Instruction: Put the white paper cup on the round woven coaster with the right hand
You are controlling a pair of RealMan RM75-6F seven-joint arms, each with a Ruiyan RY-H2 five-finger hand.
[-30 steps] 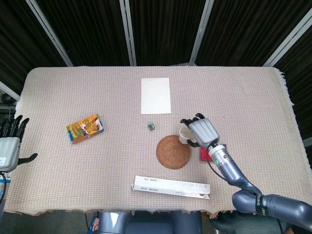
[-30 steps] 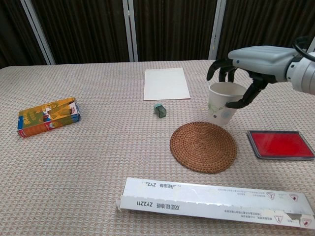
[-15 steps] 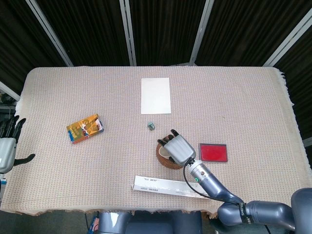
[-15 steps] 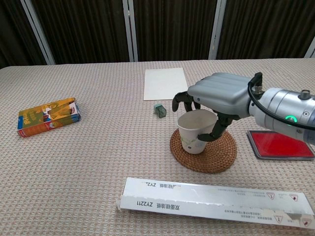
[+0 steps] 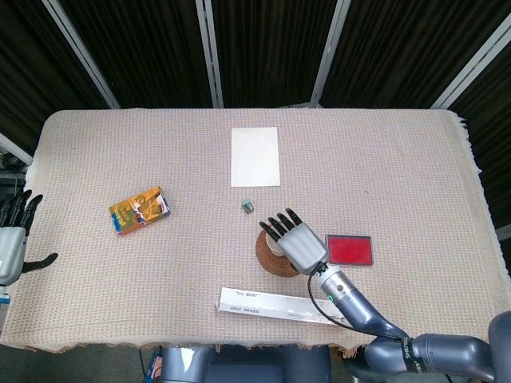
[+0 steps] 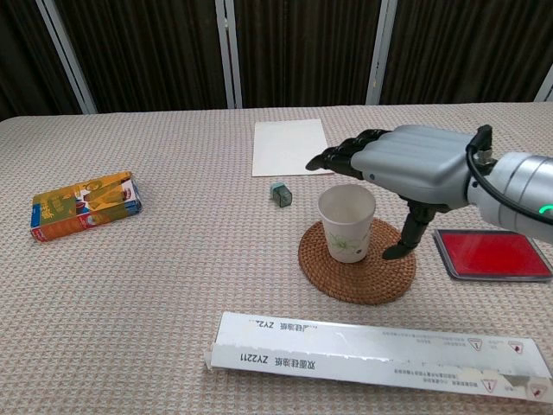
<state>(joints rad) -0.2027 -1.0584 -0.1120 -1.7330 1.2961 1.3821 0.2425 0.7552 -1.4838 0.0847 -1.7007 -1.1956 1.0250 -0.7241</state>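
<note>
White paper cup [image 6: 346, 222] with a pale green sprig print, on a round woven coaster [image 6: 357, 259] of reddish-brown concentric braid. Silver-grey right hand [image 6: 406, 169] with black fingers [image 6: 346, 156]; beige basket-weave cloth over the desk [image 6: 173, 285]. White sheet of paper [image 6: 291, 147], small teal block [image 6: 281, 194], orange-and-yellow printed packet [image 6: 85, 204] with a blue edge, red pad in a dark frame [image 6: 492, 254], long white box [image 6: 380, 354] with black lettering.
</note>
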